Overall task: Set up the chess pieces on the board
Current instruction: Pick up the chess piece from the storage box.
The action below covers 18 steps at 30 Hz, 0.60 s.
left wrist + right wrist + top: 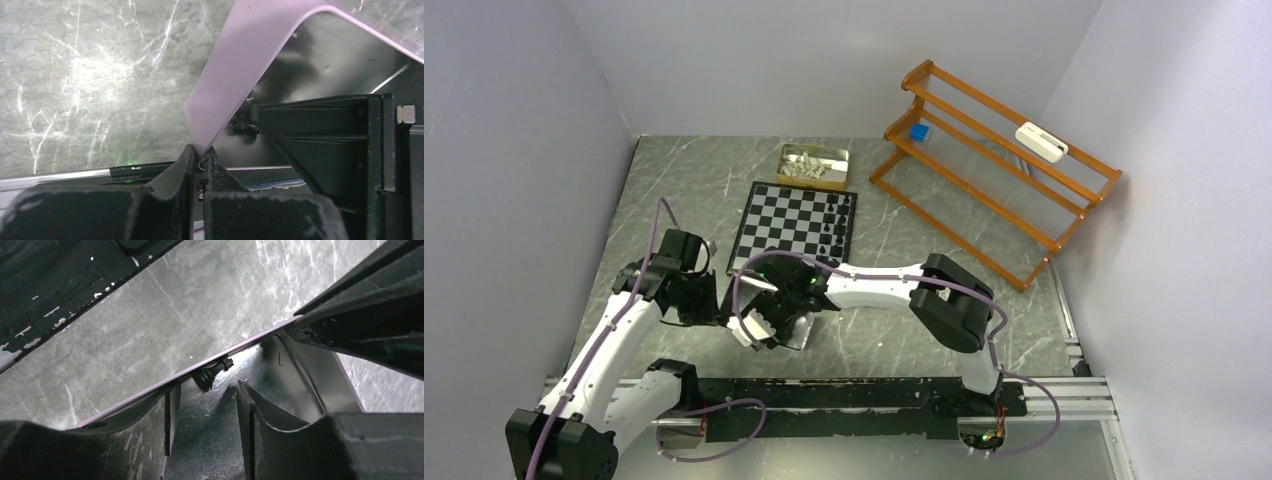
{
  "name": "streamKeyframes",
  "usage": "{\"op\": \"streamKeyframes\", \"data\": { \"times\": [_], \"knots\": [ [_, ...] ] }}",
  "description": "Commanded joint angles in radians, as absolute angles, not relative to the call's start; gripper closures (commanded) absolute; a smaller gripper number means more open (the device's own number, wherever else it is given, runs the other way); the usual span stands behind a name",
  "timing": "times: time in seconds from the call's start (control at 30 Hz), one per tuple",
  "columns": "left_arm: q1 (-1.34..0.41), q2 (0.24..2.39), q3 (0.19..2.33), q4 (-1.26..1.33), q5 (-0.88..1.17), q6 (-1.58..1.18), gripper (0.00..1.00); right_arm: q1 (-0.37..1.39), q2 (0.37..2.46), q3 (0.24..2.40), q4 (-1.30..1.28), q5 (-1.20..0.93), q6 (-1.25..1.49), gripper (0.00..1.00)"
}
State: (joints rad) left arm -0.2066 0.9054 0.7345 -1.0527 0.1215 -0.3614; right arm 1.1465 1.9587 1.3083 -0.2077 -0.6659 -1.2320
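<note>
Left wrist: illegible label point(131, 172) near gripper point(201, 152)

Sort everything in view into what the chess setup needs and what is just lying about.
Job: board; black chess pieces on it; cream chess pieces in far tray; black piece in near tray.
Lying about: orange rack; blue block and white device on it.
</note>
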Motion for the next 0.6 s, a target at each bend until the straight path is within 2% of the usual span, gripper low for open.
{"op": "streamKeyframes", "data": {
  "times": [0.0,0.37,0.47,0.57],
  "knots": [
    [-0.204,0.902,0.771,-1.015,0.189,-0.366,0.95,1.167,1.985,1.322,-0.265,-0.692,-1.32,0.51],
    [-0.204,0.884,0.778,-1.026,0.2,-0.371,0.95,1.215,2.0,1.299,-0.234,-0.718,-1.402,0.67],
    [-0.204,0.885,0.779,-1.026,0.199,-0.369,0.95,1.219,2.02,1.326,-0.262,-0.716,-1.425,0.73],
    [-0.204,0.883,0.775,-1.028,0.199,-0.359,0.95,1.221,2.033,1.34,-0.276,-0.713,-1.433,0.83]
  ]
}}
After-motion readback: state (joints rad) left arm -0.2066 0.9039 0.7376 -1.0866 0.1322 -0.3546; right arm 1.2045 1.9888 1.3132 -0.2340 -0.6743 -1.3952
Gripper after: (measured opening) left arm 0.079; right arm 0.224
